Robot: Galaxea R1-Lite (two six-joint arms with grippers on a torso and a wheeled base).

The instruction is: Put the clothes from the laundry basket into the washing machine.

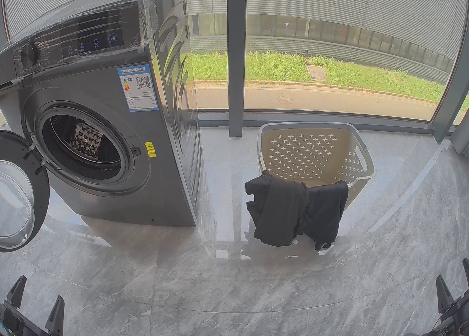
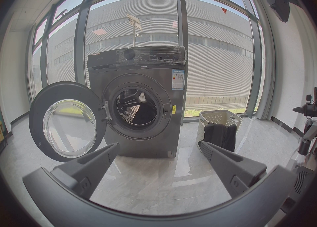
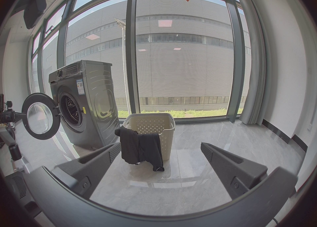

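Note:
A grey front-loading washing machine (image 1: 122,107) stands on the left with its round door (image 1: 19,195) swung open and the drum (image 1: 88,141) exposed. To its right a beige laundry basket (image 1: 317,154) sits by the window, with dark clothes (image 1: 293,210) draped over its near rim. My left gripper (image 1: 36,305) is open and empty at the near left, well short of the machine (image 2: 142,102). My right gripper (image 1: 454,285) is open and empty at the near right, far from the basket (image 3: 152,127) and the clothes (image 3: 140,148).
Polished grey marble floor (image 1: 234,278) stretches between me and both objects. Floor-to-ceiling windows with a dark pillar (image 1: 237,49) close off the back. The open door juts out into the floor space left of the machine.

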